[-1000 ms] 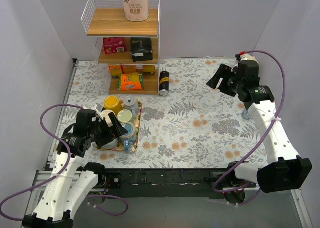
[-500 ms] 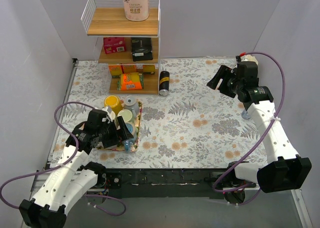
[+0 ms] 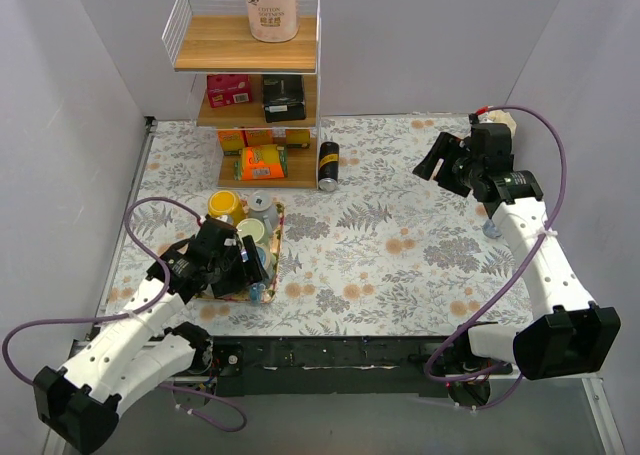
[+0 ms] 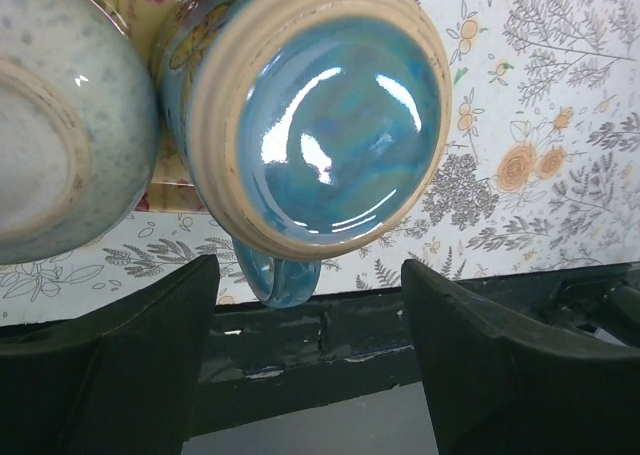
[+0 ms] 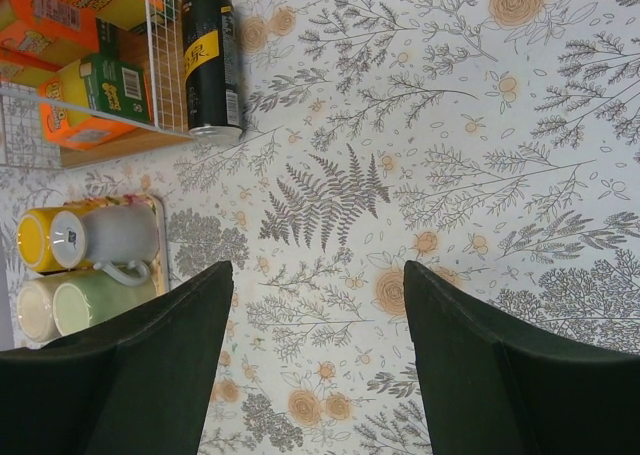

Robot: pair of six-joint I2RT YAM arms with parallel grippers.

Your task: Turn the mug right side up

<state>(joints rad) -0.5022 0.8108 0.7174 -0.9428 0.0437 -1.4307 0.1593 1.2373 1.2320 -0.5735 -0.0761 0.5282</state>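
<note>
The left arm has lowered and its claw [image 4: 308,270] has narrowed somewhat, now hanging over the tray's near right corner. The worktop [image 3: 400,275] shows a broad stretch of flowered cloth between the tray and the right arm. The shelf [image 3: 250,85] stands at the far edge, left of middle, with a can [image 3: 328,165] just beside its right foot. The tray [image 3: 279,225] lies near the left near corner, packed with mugs. The blue mug [image 4: 335,115] sits base up in that near right corner, touching a grey mug [image 4: 50,145], handle toward the near edge. The left fingers stand apart, gripping nothing. The right claw [image 5: 315,275] hangs wide near the far right corner, holding nothing.
</note>
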